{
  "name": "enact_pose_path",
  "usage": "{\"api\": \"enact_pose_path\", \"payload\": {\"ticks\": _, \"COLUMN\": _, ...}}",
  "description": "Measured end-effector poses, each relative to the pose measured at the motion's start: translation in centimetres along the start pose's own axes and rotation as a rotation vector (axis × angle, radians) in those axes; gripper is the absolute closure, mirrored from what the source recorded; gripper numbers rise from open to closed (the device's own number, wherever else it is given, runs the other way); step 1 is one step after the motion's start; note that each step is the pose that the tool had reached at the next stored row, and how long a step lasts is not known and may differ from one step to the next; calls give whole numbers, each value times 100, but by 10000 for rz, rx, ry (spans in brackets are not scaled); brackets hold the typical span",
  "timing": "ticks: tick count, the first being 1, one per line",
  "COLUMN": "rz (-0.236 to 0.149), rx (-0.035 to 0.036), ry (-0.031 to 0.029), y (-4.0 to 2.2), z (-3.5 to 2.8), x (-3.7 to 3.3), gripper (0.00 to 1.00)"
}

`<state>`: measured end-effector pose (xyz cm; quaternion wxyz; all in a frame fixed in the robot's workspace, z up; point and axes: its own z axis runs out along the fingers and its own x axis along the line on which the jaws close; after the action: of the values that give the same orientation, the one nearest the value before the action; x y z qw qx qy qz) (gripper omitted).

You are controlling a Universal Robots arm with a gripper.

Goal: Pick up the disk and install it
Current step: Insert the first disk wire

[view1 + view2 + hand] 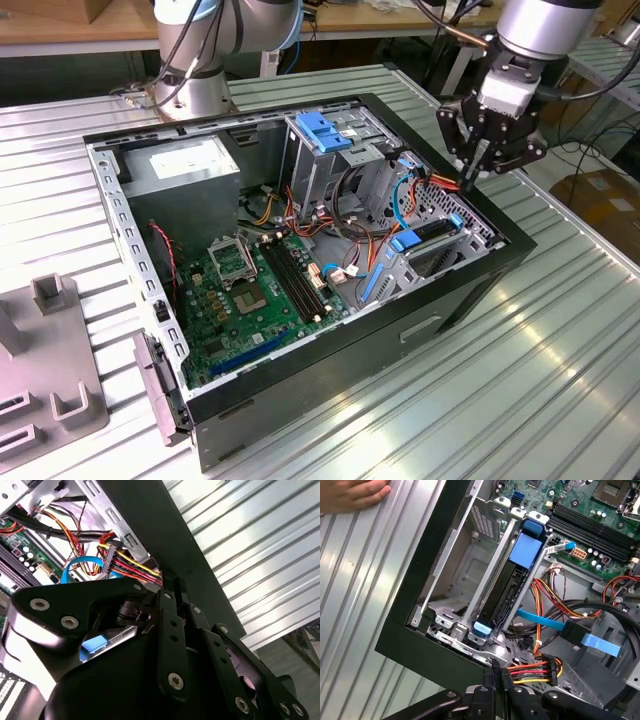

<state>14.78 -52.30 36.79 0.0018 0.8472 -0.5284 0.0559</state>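
Resting in its bay (487,580) — the disk (507,587), apart from closed jaws.

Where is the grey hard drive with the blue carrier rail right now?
The grey hard drive with blue rail sits in the metal bay at the exterior view's right of the open black computer case, close to the gripper.

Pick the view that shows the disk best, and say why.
First wrist view: the disk sits in its bay, blue rail exposed. The exterior view shows it among cables; in the second wrist view the end effector hides all but a blue patch.
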Motion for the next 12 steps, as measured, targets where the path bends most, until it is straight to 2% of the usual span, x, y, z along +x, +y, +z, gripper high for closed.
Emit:
{"api": "enact_pose_path", "payload": {"ticks": 8, "rz": 115, "rx": -11, "ry": 6, "y": 175, "z": -18, "x": -85, "gripper": 84}}
{"api": "enact_pose_path", "payload": {"ticks": 12, "rz": 516, "rx": -50, "ry": 29, "y": 183, "z": -17, "x": -89, "gripper": 84}}
